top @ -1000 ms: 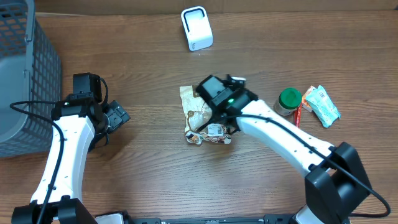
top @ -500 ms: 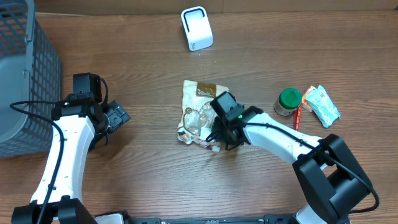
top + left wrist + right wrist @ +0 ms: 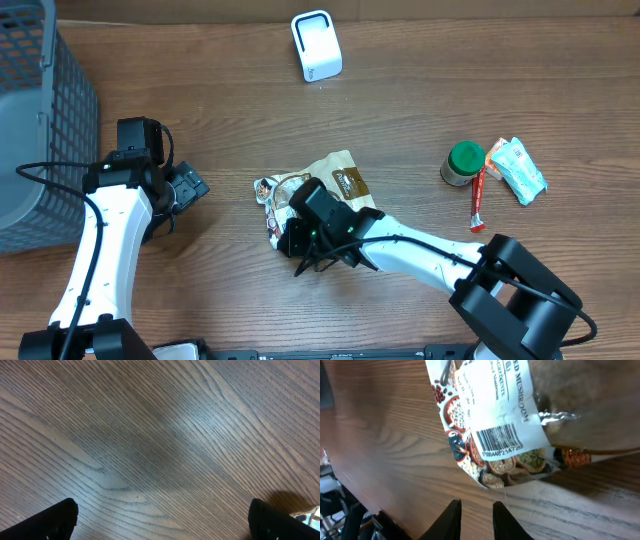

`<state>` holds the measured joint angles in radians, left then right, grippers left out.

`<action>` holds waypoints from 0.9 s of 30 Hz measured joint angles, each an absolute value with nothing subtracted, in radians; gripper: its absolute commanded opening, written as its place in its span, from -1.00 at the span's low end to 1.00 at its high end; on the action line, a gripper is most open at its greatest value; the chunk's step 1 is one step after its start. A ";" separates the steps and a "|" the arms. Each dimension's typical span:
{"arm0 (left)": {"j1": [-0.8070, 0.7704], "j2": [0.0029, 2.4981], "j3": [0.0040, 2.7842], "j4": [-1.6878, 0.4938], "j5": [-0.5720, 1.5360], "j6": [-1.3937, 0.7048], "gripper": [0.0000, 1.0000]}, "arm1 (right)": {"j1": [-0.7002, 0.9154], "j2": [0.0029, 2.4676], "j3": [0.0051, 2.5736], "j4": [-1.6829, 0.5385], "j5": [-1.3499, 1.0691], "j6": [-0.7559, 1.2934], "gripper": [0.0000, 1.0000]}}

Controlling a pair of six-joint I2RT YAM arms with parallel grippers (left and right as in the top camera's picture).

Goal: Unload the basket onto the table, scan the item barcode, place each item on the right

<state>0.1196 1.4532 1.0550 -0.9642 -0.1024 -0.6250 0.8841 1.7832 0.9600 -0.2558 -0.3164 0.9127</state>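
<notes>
Packet [image 3: 342, 178] crinkled, white barcode label [image 3: 498, 436]

1. You'll find the pouch [image 3: 343, 180] lying flat near the table's [image 3: 420, 100] middle, brown and crinkled, with beans printed along one end.
2. Its white label [image 3: 490, 405] shows a black barcode [image 3: 500, 439], clear and uncovered.
3. Your white scanner [image 3: 316, 45] stands by the table's far edge.

The table [image 3: 420, 110] is brown wood with a fine, streaky grain and a dull, matt finish. The packet [image 3: 343, 182] is crinkled, glossy plastic film, clear in places, and its white label [image 3: 495, 405] looks like smooth matt paper with a printed barcode. The basket [image 3: 40, 110] is grey matt plastic mesh. The scanner [image 3: 316, 45] is smooth white plastic, and the jar lid [image 3: 465, 158] is green plastic.
</notes>
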 measured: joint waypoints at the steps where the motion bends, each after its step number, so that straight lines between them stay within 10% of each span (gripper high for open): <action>1: 0.120 1.454 1.055 -0.964 -0.102 -0.625 1.00 | 0.884 1.783 0.963 -0.261 -0.324 0.908 -0.40; 11: 0.120 1.454 1.055 -0.964 -0.102 -0.625 0.99 | 0.688 1.703 1.122 -0.590 -0.350 0.563 0.30; 26: 0.120 1.453 1.053 -0.846 -0.085 -0.628 1.00 | 0.504 1.687 1.130 -0.643 -0.238 0.426 0.36; 27: 0.120 1.454 1.054 -0.830 -0.071 -0.629 0.46 | 0.504 1.687 1.130 -0.643 -0.228 0.425 0.36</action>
